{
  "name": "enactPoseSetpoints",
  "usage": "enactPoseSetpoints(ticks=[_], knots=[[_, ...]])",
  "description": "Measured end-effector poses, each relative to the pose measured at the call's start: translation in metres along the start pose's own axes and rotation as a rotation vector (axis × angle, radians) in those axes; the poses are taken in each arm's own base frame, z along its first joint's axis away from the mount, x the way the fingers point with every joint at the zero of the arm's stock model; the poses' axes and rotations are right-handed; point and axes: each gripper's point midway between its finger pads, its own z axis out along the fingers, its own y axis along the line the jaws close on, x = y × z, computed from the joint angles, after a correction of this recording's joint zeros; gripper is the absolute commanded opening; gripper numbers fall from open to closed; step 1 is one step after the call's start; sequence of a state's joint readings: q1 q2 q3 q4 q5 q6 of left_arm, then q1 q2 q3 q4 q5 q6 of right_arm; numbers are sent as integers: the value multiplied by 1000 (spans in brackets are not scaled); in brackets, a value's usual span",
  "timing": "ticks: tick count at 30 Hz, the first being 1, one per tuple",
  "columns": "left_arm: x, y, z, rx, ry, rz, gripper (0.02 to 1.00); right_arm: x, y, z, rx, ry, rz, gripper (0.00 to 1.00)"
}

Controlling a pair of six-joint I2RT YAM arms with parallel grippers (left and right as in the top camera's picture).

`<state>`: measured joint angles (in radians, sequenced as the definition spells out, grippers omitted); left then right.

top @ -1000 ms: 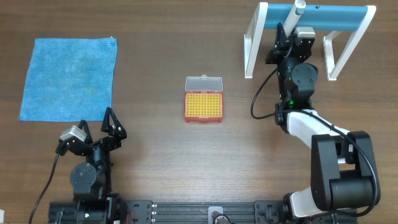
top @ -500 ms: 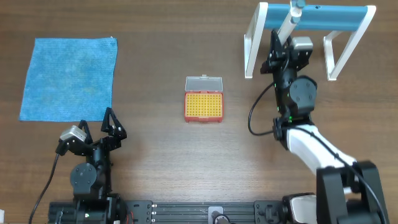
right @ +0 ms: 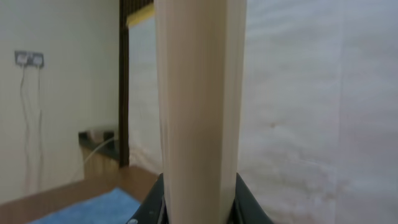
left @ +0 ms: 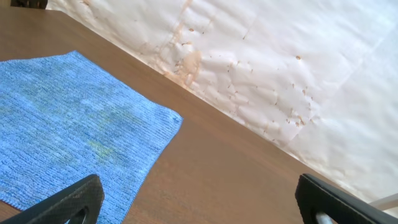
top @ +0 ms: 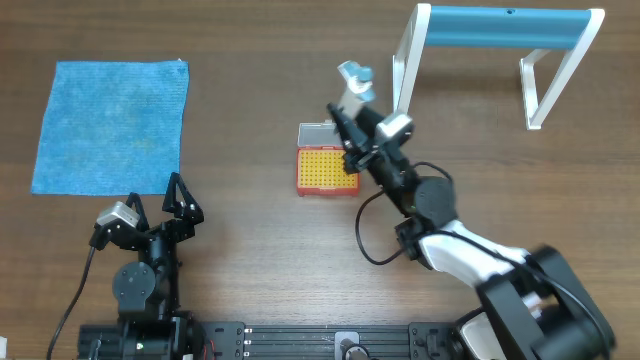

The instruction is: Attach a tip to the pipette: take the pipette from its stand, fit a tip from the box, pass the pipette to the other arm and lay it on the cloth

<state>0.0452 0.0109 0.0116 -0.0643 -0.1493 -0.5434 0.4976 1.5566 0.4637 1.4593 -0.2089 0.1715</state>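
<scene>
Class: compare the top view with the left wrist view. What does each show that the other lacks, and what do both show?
Top view alone: orange plastic tip box, blue-and-white stand, right pincer gripping the white pipette. Left wrist view alone: pale crinkled wall sheet. Both: blue woven cloth on the brown wooden table, open left pincer.

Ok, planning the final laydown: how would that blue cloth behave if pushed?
The blue cloth looks thin and knitted, so probably floppy and light. Lying flat and loose on the smooth wooden table, it would likely bunch or slide.
</scene>
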Motion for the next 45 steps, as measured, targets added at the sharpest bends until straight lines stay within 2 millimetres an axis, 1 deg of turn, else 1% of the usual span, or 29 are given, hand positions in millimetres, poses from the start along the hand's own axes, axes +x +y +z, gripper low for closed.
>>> enactPoseSetpoints(ticks=[1, 2, 4, 5, 8, 10, 14, 15, 23, 26, 32, 45], knots=[[0, 0, 0, 0, 1, 0, 998, 21, 3, 1, -8, 49, 15, 80], [0, 0, 0, 0, 0, 0, 998, 36, 5, 0, -12, 87, 28, 82], [0, 0, 0, 0, 1, 0, 998, 56, 11, 0, -25, 135, 48, 80], [0, 0, 0, 0, 1, 0, 998, 61, 17, 0, -37, 147, 55, 80], [0, 0, 0, 0, 1, 0, 996, 62, 33, 1, -73, 147, 66, 82], [0, 0, 0, 0, 1, 0, 998, 63, 37, 1, -84, 149, 69, 80], [0, 0, 0, 0, 1, 0, 998, 73, 37, -1, -82, 172, 74, 80], [0, 0, 0, 0, 1, 0, 998, 80, 36, -2, -80, 188, 76, 80], [0, 0, 0, 0, 1, 0, 998, 110, 33, -4, -77, 251, 29, 80], [0, 0, 0, 0, 1, 0, 998, 114, 26, -5, -63, 261, 8, 80], [0, 0, 0, 0, 1, 0, 998, 115, 14, -6, -40, 264, -11, 82], [0, 0, 0, 0, 1, 0, 998, 117, 14, -7, -40, 268, -11, 80]])
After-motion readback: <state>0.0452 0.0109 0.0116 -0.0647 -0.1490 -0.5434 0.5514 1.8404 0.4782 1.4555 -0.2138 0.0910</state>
